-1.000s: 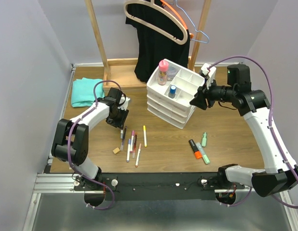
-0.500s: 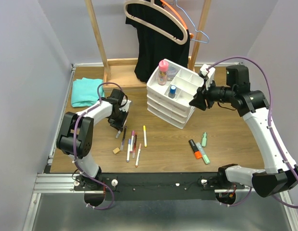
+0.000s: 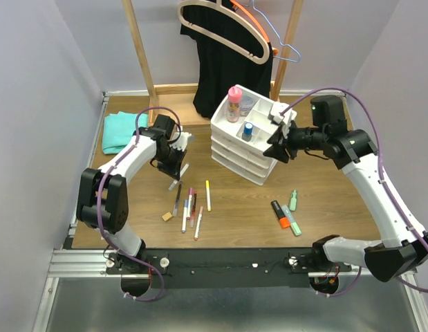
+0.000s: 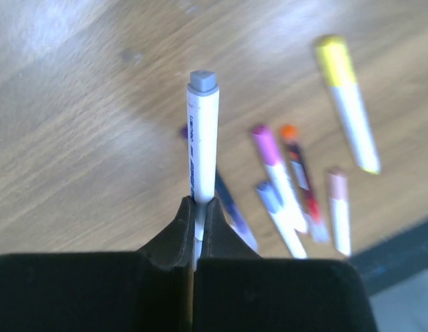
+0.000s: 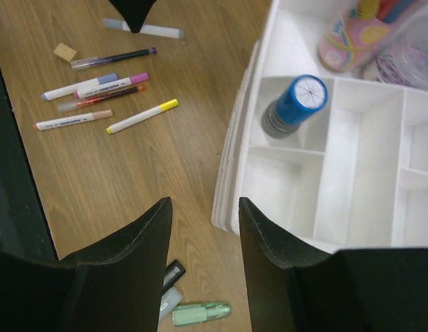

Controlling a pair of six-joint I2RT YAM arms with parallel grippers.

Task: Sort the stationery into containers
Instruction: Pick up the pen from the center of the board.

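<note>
Cloth, teal and folded, lies at the far left corner of the tabletop. Just right of it, the left end effector is clenched on a grey-capped white pen. The wrist view shows its fingers pinching the barrel low down, with the grey cap pointing away and the pen apparently lifted off the wood. Below it, toward the near left edge, the loose pens lie close together, roughly parallel. They are a dark slim pen, a pink-capped marker, a red-bodied pen, a white marker, a pale pink pen and, slightly apart on the right, a yellow-capped marker. A tan eraser cube sits just left of this group. At the far middle stands the white three-drawer organiser. Its top tray holds a pink-capped bottle in a far compartment and a blue-capped tube upright in a nearer one. The right end effector hovers at the organiser's right side, released, with nothing between its spread fingers; one is over the wood and the other over the tray rim. Toward the near right edge lie an orange highlighter and two green highlighters, near each other.
</note>
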